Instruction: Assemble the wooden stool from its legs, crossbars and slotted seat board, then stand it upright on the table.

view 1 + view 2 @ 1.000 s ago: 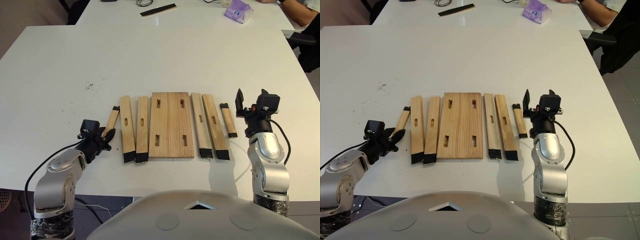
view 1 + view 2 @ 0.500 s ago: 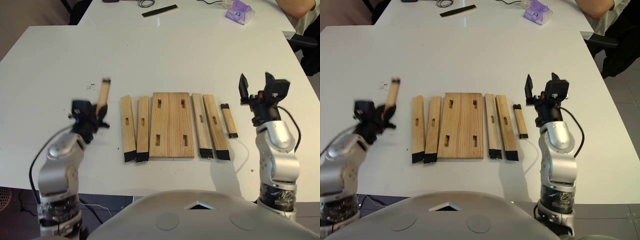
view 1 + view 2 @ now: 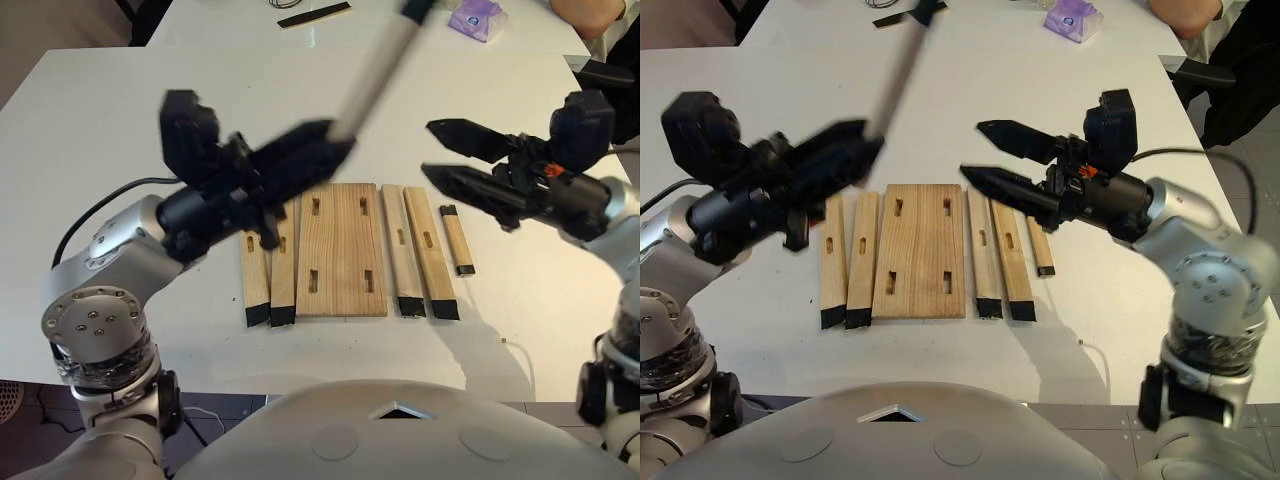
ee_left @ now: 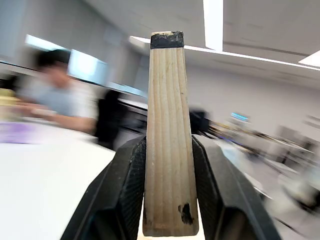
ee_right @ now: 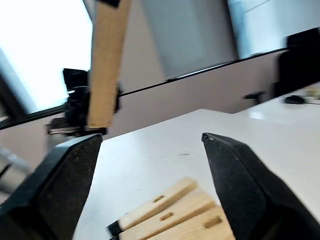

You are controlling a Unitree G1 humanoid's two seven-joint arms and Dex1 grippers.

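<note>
The slotted seat board (image 3: 342, 250) lies flat mid-table. Two legs (image 3: 268, 262) lie at its left and two legs (image 3: 417, 250) at its right, with a short crossbar (image 3: 458, 240) beyond those. My left gripper (image 3: 320, 140) is raised above the left legs, shut on a second short crossbar (image 3: 375, 70) that slants up and away. In the left wrist view that crossbar (image 4: 167, 125) stands clamped between both fingers (image 4: 127, 190). My right gripper (image 3: 432, 150) hovers open over the right legs, holding nothing. The right wrist view shows its fingers (image 5: 240, 185) spread wide, and the held crossbar (image 5: 107, 55) beyond them.
A black strip (image 3: 315, 14) and a purple pack (image 3: 475, 18) lie on the far table. A thin cable's shadow rests on the table near the right arm. White tabletop stretches beyond the parts and to the left.
My left arm has lifted its crossbar from low at the left to high over the table's middle. My right gripper has risen and swung inward over the right legs, still open.
</note>
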